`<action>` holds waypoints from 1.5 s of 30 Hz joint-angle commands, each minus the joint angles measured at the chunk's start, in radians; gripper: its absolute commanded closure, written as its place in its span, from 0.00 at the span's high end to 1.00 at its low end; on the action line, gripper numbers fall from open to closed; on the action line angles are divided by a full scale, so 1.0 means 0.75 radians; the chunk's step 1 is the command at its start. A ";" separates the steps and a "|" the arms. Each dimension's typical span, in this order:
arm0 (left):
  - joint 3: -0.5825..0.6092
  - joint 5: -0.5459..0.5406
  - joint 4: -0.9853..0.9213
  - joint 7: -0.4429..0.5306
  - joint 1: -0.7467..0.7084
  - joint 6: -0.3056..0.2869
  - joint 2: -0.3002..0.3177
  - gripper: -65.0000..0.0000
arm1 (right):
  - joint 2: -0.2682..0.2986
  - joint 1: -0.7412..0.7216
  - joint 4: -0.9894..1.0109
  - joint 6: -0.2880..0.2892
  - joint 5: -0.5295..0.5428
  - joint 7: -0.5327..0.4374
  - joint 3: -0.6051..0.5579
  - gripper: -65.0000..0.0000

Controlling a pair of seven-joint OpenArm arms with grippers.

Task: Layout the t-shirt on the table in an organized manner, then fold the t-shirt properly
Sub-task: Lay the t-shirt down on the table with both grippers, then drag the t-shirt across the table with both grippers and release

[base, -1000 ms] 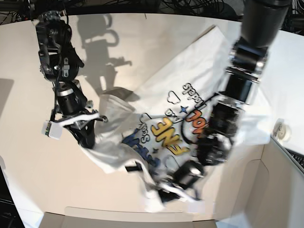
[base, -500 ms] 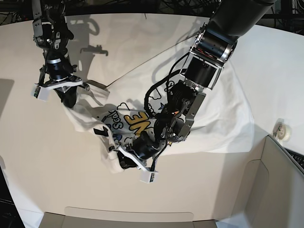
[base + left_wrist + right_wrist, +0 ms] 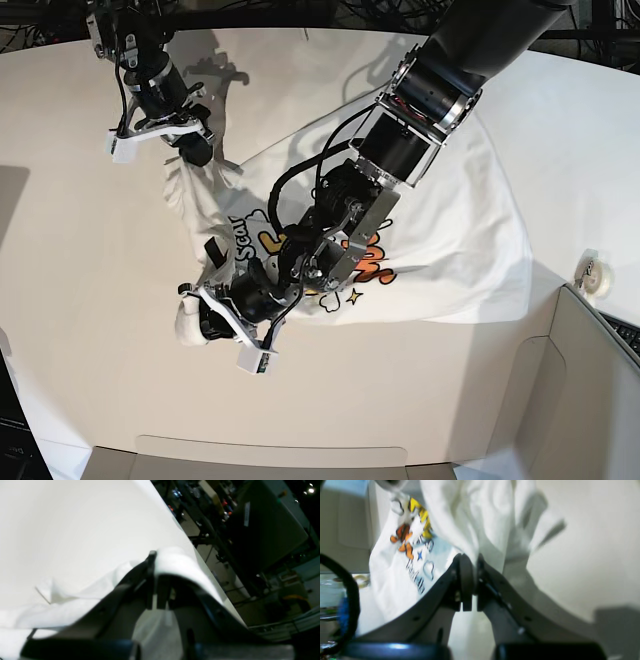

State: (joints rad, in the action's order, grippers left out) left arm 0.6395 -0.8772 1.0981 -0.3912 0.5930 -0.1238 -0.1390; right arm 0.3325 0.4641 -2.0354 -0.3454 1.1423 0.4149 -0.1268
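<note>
Showing in base and right wrist views — roll of tape (image 3: 597, 275)

The t-shirt (image 3: 450, 230) is white cloth with a colourful print on the front, and it lies partly spread on the table (image 3: 90, 330). Its far right part is flat and smooth. The left part is gathered and wrinkled, and two corners of it are lifted up from the surface. The print faces up: yellow and orange letters, blue letters, a star and a cloud shape. The table is a large matte white top with a curved edge.
</note>
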 commanded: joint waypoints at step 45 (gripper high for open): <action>0.509 -0.018 -0.045 0.181 0.217 -0.024 -0.024 0.00 | 0.212 -0.063 -0.027 0.009 0.350 0.868 0.379 0.00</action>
State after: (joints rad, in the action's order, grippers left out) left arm 1.0328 -0.8810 1.0481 -0.2985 0.7109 -0.1318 -0.1413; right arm 0.4786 0.4171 -2.0407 -0.3363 1.3678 1.0466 0.1497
